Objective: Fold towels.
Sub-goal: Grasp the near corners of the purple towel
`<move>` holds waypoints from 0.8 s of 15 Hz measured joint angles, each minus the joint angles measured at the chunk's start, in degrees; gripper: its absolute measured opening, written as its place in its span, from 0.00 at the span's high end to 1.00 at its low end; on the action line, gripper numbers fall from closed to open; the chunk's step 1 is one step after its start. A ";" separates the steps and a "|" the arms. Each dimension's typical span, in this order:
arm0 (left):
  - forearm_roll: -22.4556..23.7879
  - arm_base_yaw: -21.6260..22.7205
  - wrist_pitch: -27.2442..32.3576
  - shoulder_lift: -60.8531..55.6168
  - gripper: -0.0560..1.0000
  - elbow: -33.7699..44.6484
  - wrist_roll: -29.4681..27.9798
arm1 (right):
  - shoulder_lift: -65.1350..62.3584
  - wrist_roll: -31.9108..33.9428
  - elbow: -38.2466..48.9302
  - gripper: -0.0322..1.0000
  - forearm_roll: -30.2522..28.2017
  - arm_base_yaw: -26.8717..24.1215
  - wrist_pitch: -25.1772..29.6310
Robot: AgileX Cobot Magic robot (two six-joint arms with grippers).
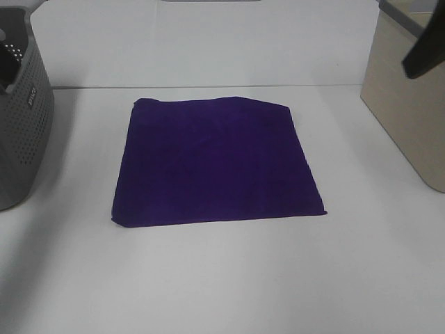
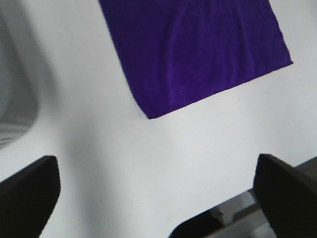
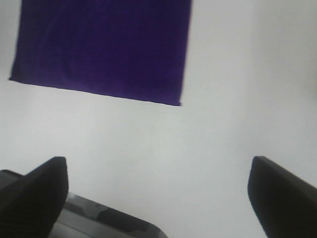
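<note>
left wrist | purple towel point(image 2: 198, 49) | well apart from spread left pincer point(image 2: 156, 166)

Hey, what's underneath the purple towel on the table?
The purple towel lies flat on the white table, which shows all round it. Nothing pokes out at its edges. The patch beneath is covered, so anything thin there cannot be seen.

Towel point(image 1: 217, 165): soft matt purple cloth. Table point(image 1: 229, 278): smooth matt white. Basket point(image 1: 21, 132): grey perforated plastic. Bin point(image 1: 410, 104): beige, matt.
</note>
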 joint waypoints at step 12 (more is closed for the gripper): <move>-18.28 -3.78 -18.39 40.45 0.01 0.23 11.23 | 28.99 -15.13 2.64 0.08 18.33 -2.35 -10.31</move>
